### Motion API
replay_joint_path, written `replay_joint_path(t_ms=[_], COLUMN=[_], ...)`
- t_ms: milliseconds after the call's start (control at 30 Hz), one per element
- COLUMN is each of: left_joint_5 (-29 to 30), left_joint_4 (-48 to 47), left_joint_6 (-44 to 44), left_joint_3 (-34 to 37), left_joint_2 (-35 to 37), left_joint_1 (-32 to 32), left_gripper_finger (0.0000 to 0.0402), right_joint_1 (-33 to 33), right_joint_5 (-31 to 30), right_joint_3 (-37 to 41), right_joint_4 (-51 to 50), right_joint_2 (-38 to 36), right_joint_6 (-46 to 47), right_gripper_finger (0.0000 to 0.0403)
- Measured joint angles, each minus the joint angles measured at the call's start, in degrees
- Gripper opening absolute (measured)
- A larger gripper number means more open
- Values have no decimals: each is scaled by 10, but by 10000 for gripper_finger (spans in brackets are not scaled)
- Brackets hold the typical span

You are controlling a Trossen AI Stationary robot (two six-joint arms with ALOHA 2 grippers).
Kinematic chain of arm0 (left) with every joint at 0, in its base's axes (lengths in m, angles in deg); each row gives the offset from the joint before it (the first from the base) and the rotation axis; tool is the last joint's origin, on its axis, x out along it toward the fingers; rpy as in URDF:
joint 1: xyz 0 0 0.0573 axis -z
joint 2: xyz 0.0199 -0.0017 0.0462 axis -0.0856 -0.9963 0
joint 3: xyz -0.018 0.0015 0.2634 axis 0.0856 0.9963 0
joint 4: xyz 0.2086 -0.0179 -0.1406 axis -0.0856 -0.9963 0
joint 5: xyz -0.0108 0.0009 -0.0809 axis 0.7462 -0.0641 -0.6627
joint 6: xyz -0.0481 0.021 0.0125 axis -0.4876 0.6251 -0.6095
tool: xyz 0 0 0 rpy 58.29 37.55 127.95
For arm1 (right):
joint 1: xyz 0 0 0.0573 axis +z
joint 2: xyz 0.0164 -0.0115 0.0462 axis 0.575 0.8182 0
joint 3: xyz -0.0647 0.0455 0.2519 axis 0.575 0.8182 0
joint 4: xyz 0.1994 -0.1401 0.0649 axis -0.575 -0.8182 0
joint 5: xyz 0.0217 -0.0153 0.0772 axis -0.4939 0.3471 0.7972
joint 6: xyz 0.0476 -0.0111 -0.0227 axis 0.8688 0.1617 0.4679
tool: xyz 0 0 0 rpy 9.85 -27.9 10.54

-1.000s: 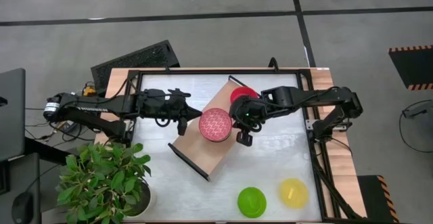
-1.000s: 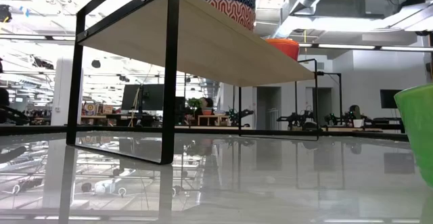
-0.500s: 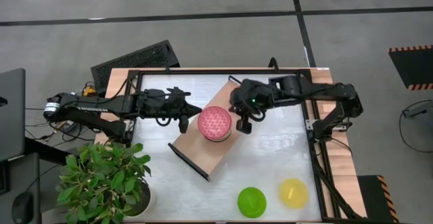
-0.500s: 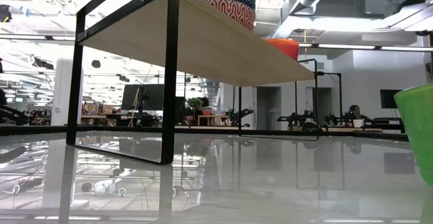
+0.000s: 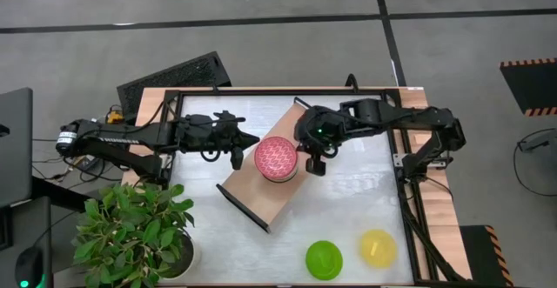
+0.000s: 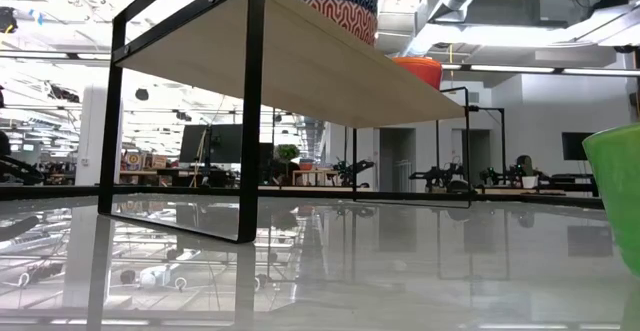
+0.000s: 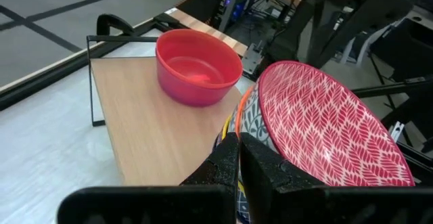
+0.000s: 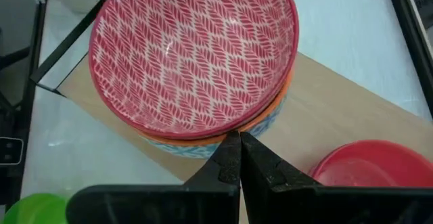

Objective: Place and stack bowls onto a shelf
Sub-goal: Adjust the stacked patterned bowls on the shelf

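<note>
Bowls: pink stack (image 5: pixel 277 158) and red bowl (image 7: pixel 197 66) sit on shelf (image 5: pixel 252 194).
Right gripper (image 5: pixel 315 160): pinched closed, empty, frame centre.
Left gripper (image 5: pixel 235 157): closed, waiting beside stack.
Next: you fetch green bowl (image 5: pixel 324 259), lower right.

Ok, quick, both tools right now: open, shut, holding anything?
Left tool: shut, empty, beside the bowl stack.
Right tool: shut, empty, over the shelf next to the stack.

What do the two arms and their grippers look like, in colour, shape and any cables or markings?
Both arms are black, built of slim jointed segments with thin black cables along them. The left arm has a white end cap and small white lettering on its long segment. The right arm shows a small green light near its wrist. The left gripper and the right gripper each have two matte black, tapering fingers.
</note>
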Motion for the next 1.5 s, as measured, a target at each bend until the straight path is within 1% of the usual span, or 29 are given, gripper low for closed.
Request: replay_joint_path(t_ms=[67,533,633,933,1000,1133,1333,1400,1500], left_joint_5=[0,1,-7,-7,-20,-70,-159,-175,-169], left_joint_4=[0,7,19,11,9,7,21,28,34], left_joint_6=[0,1,13,19,19,19,50,70,93], left_joint_3=[0,0,0,-14,-14,-14,-14,-14,-14], left_joint_2=[0,0,13,62,69,66,35,29,26], left_joint_1=[0,0,0,0,0,0,0,0,0], left_gripper_finger=[0,0,0,0,0,0,0,0,0], right_joint_1=[0,-1,-1,-1,-1,-1,-1,-1,-1], right_joint_5=[8,10,10,22,22,25,25,25,25], right_joint_3=[5,11,11,18,24,32,36,36,36], right_joint_4=[2,2,2,6,7,1,5,5,5], right_joint_2=[-1,-1,-1,-1,-1,0,0,0,0], right_joint_6=[1,2,2,1,2,1,1,1,2], right_gripper_finger=[23,22,22,22,22,22,22,22,22])
